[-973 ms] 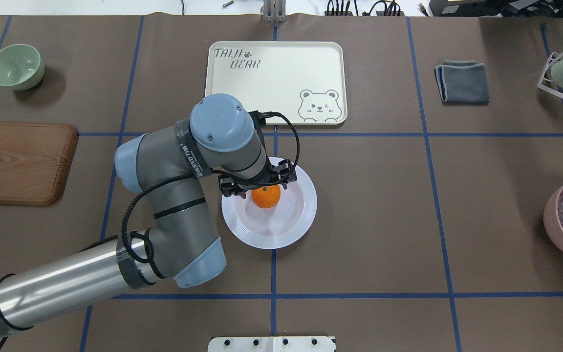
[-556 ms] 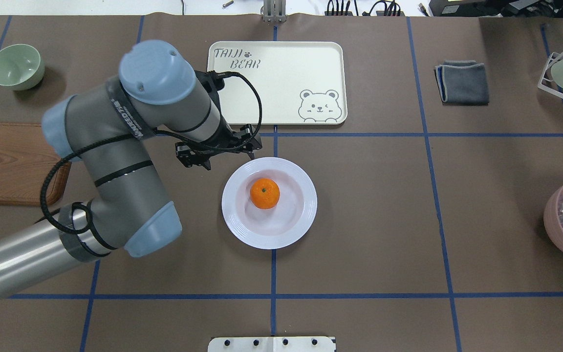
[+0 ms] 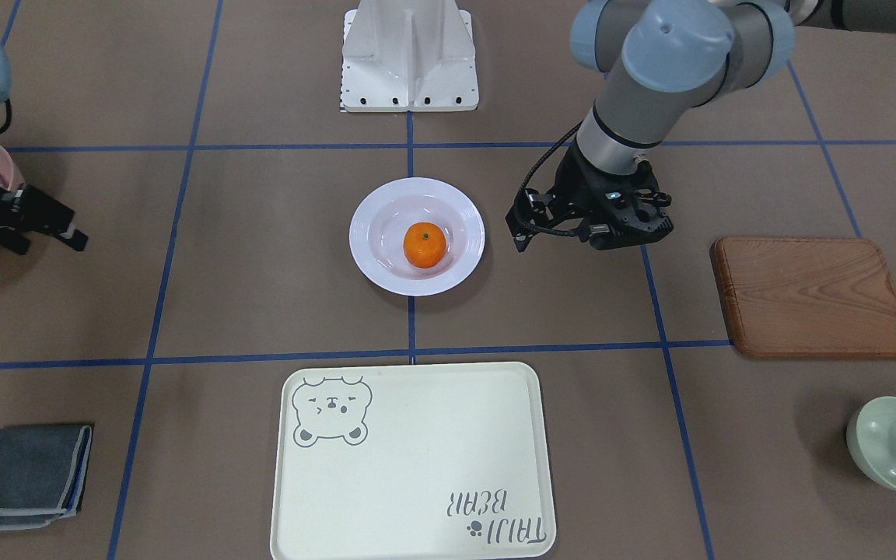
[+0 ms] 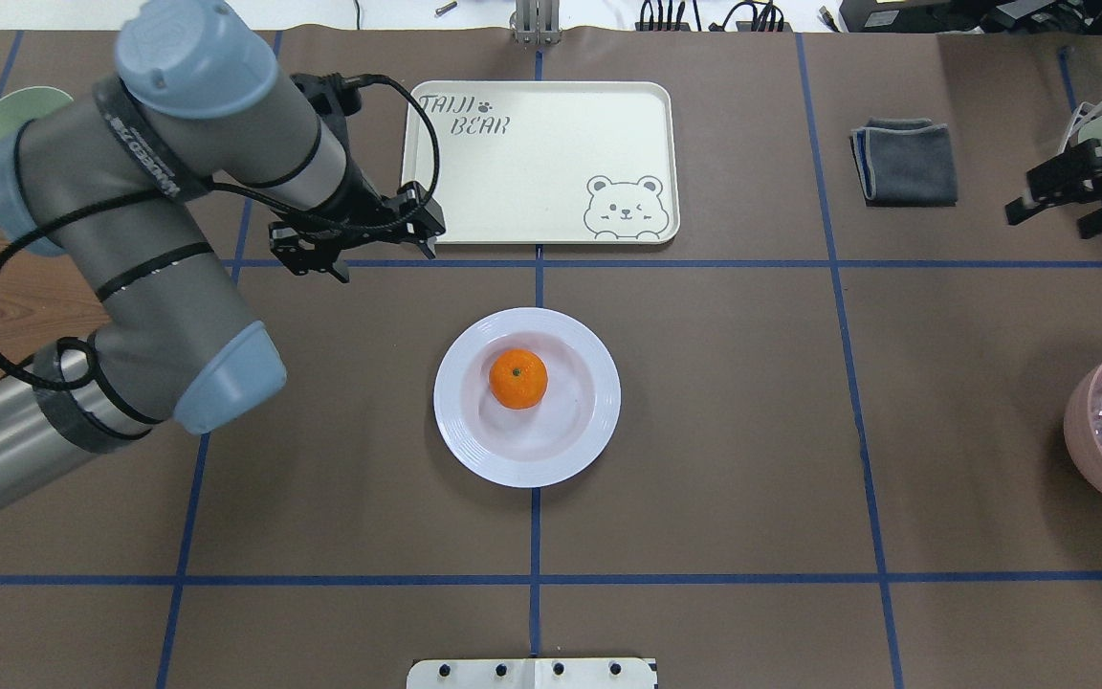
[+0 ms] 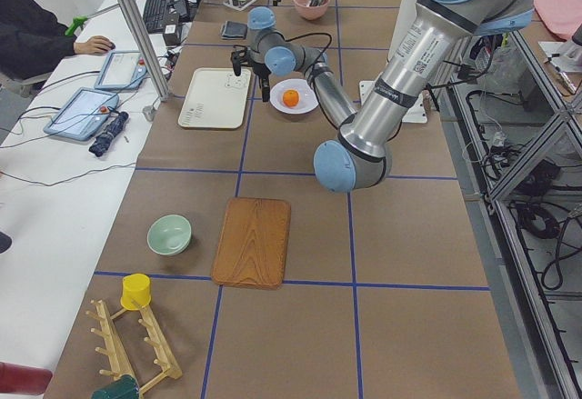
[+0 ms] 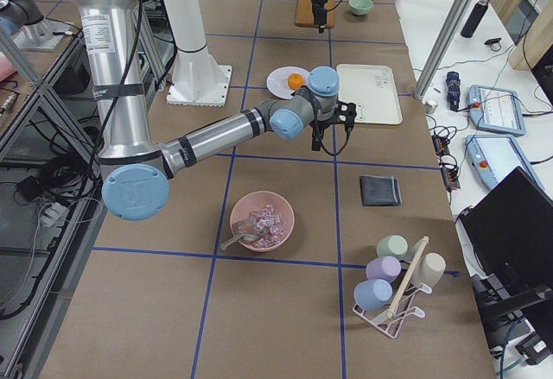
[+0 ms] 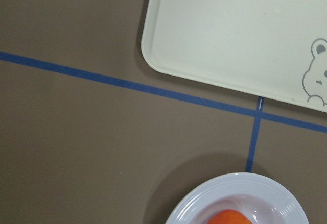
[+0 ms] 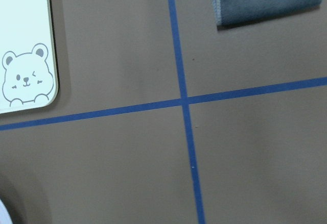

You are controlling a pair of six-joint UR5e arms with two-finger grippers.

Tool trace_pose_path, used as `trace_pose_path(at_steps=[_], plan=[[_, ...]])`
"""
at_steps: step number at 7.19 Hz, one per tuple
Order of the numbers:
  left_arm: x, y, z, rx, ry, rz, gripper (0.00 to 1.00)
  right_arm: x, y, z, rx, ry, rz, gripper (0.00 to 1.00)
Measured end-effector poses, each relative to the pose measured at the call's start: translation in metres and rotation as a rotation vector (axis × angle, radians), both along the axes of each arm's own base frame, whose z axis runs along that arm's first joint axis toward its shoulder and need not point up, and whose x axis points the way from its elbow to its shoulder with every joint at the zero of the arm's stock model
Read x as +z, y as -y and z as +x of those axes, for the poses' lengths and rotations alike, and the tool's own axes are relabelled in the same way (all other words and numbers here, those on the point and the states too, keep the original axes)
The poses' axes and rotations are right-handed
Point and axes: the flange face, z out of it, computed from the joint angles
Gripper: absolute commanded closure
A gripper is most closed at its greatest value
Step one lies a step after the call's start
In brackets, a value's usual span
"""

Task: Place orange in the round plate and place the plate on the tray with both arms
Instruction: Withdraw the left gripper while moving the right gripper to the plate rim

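Orange (image 4: 517, 378) lies in the well of the round plate (image 4: 589, 440), so that step looks done; carrying the plate onto the tray (image 4: 551, 163) remains. The left gripper (image 4: 385, 260) hovers spread and empty beside the tray's corner, and the right gripper (image 4: 1053, 222), also spread, is well apart. The plate's rim is free on both sides.
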Motion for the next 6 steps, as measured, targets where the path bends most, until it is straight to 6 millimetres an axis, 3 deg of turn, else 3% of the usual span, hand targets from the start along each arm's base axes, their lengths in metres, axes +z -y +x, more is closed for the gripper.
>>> trace_pose_path(at_steps=[2,4,6], plan=[[0.018,0.016,-0.033,0.008,0.008,0.023,0.02,-0.018,-0.043,-0.081,0.022,0.099,-0.064,0.00],[0.029,0.024,-0.050,0.002,0.019,0.033,0.02,-0.045,-0.082,-0.153,-0.008,0.149,-0.068,0.00],[0.032,0.027,-0.055,-0.003,0.022,0.033,0.02,-0.079,-0.096,-0.212,-0.041,0.186,-0.040,0.00]])
